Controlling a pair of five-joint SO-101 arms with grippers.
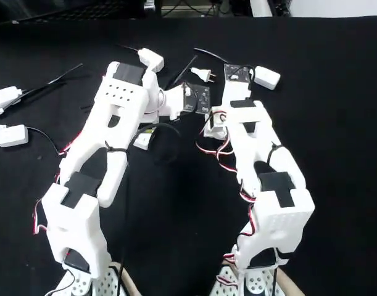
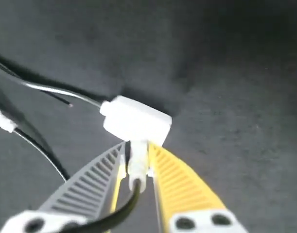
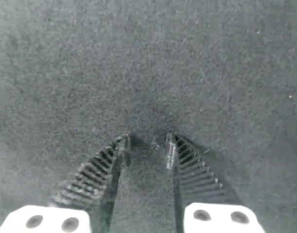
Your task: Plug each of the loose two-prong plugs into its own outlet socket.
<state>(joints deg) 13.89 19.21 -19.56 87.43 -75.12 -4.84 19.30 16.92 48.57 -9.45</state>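
My left gripper (image 2: pixel 137 160) is shut on a white two-prong plug (image 2: pixel 137 167) with a black cable. The plug's tip meets a white outlet socket (image 2: pixel 136 121) that lies on the black cloth, with a thin wire leaving its side. My right gripper (image 3: pixel 146 145) is open just above bare cloth, nothing between its fingers. In the high view a loose white plug (image 1: pixel 203 75) lies between the two arms' far ends. A white socket (image 1: pixel 266 77) sits just right of it and another socket (image 1: pixel 151 58) to its left.
Two more white sockets (image 1: pixel 4 97) (image 1: pixel 10 135) with thin wires lie at the table's left edge. A black cable (image 1: pixel 166 142) loops between the arms. The black cloth (image 1: pixel 336 123) covers the table; its right side is bare.
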